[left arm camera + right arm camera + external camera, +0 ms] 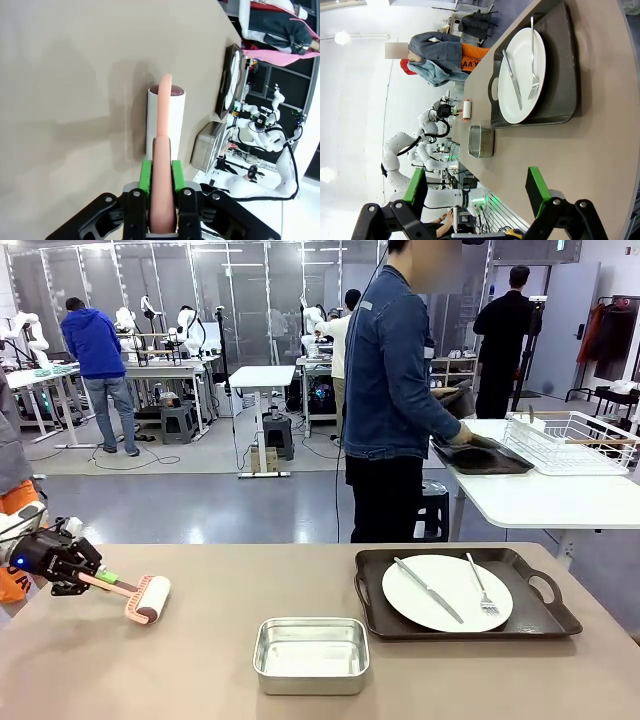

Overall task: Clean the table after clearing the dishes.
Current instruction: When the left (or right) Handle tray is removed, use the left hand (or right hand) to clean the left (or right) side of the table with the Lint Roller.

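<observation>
**Roller on the table, one tray not yet cleared**

At the left, the left gripper (98, 578) is closed around the pink handle of the lint roller (150, 598), whose white drum touches the table (200, 670). The handle points right, toward the steel pan (311, 652) and the bare top. Further right, the tray (545, 618) with its plate (440, 590) stands nearer the right gripper (477, 187), which is wide and empty.
</observation>
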`<state>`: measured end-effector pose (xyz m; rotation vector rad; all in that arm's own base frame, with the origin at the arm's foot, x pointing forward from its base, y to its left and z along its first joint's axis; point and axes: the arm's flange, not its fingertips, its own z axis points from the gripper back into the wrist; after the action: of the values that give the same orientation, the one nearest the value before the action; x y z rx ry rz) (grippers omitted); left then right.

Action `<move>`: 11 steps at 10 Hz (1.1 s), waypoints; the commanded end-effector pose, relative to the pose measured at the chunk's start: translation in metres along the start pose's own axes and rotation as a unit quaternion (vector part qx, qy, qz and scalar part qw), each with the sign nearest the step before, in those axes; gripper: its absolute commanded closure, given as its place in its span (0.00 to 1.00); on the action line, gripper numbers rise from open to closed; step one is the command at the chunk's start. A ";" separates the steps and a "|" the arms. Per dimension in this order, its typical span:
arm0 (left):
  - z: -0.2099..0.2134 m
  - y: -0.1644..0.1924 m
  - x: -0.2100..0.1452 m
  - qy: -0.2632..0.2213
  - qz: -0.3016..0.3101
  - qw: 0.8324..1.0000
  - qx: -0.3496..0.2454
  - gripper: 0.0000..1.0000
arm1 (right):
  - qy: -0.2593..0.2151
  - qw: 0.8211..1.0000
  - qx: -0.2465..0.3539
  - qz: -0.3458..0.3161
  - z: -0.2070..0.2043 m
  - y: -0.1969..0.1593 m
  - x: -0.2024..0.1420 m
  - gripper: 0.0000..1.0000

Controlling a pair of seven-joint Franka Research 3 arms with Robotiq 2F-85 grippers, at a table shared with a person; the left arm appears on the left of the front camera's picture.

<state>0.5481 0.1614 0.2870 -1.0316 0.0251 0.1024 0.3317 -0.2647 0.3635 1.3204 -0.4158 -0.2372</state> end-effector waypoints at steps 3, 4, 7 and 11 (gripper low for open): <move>0.043 0.009 -0.019 0.004 0.050 0.986 0.161 0.79 | -0.001 1.000 0.001 0.000 0.000 0.003 -0.001 0.00; 0.057 0.005 -0.029 -0.006 0.054 0.981 0.184 0.79 | -0.001 1.000 0.001 0.000 0.000 0.003 -0.001 0.00; 0.094 -0.020 -0.070 -0.049 0.070 0.963 0.254 0.79 | -0.001 1.000 0.001 0.000 0.000 0.003 -0.001 0.00; 0.128 -0.127 -0.126 -0.100 0.022 0.944 0.315 0.79 | -0.001 1.000 0.001 0.000 0.000 0.003 -0.001 0.00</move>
<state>0.4494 0.2205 0.4446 -0.4274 -0.0756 0.2122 0.3317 -0.2647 0.3634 1.3204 -0.4158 -0.2374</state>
